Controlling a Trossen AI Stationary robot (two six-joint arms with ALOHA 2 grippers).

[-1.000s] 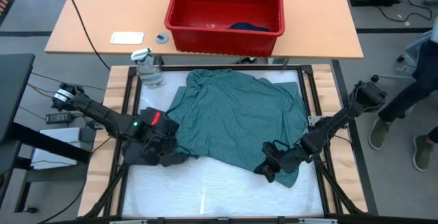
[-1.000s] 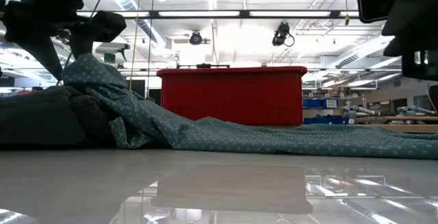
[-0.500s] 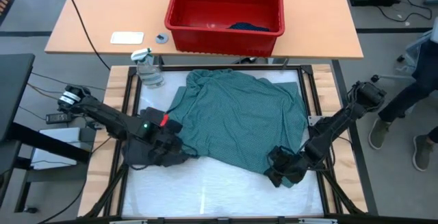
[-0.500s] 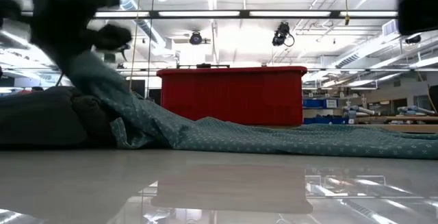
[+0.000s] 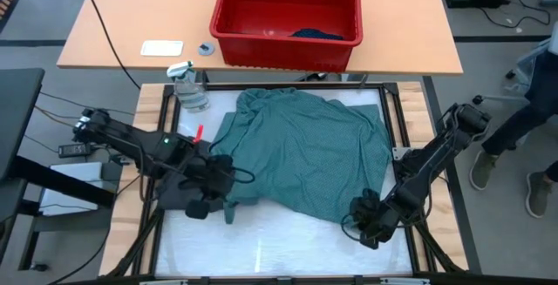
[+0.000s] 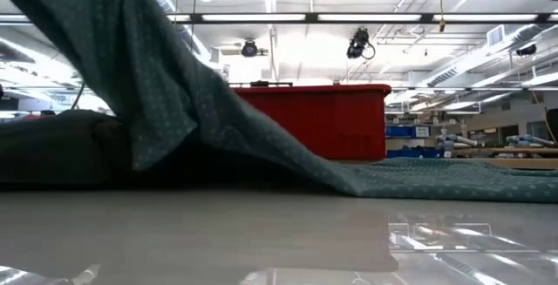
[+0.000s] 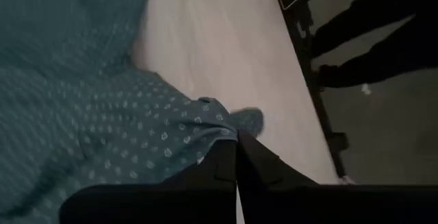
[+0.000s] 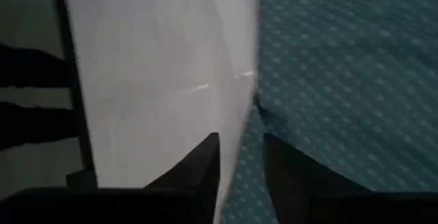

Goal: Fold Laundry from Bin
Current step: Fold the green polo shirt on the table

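Seen from above, the teal-green dotted T-shirt (image 5: 301, 159) lies spread and rumpled over the middle of the white worktop (image 5: 279, 237), its bulk reaching from centre toward 12 o'clock and its lower hem running from 8 o'clock across to 4 o'clock. The left gripper (image 5: 228, 208) sits at about 8 o'clock on the worktop, over a dark grey piece (image 5: 179, 193) bunched at the worktop's 9 o'clock side. Its fingers (image 7: 226, 172) are clenched together on the edge of the T-shirt: the left wrist view shows dotted fabric pinched at the fingertips, and the low view shows that part of the cloth (image 6: 131, 67) lifted high off the surface and draping down toward the flat remainder. The right gripper (image 5: 370, 228) is at about 4 o'clock, at the T-shirt's corner there. In the right wrist view its fingers (image 8: 205, 162) stand apart, astride the hem where cloth meets bare worktop; no fabric is gripped between them. The bin (image 5: 288, 15) stands on a separate wooden table (image 5: 122, 23) beyond the 12 o'clock edge, with a dark blue piece (image 5: 316, 34) lying in its right-hand part. A clear spray bottle (image 5: 187, 86) stands at the worktop's 11 o'clock corner; a white card (image 5: 162, 48) and a small round object (image 5: 206, 49) lie on the wooden table, left of the bin. A person's legs (image 5: 523, 137) show at 3 o'clock, off the worktop.
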